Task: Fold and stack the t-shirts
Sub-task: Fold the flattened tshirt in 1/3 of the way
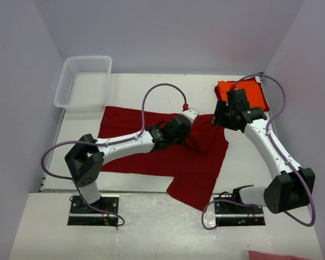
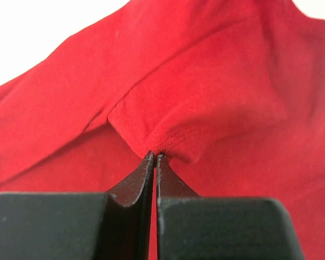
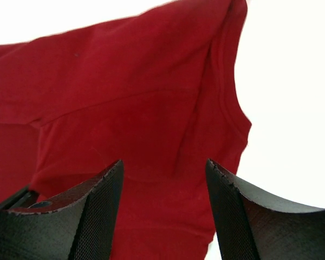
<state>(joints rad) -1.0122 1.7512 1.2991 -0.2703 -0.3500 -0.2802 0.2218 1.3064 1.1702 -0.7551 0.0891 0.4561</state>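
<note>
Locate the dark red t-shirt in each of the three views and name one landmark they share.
Top external: the dark red t-shirt lies spread across the table's middle, under the left arm.
Left wrist: the shirt fills most of the frame; the left gripper is shut on a fold.
Right wrist: the shirt covers left and centre, beyond the open right gripper.
Shared landmark: the white table bordering the cloth.

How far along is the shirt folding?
Done: the orange t-shirt looks folded, far right. In hand: the left gripper pinches the red t-shirt, lying spread out; the right gripper is open. Left: folding the red one, then stacking.
</note>
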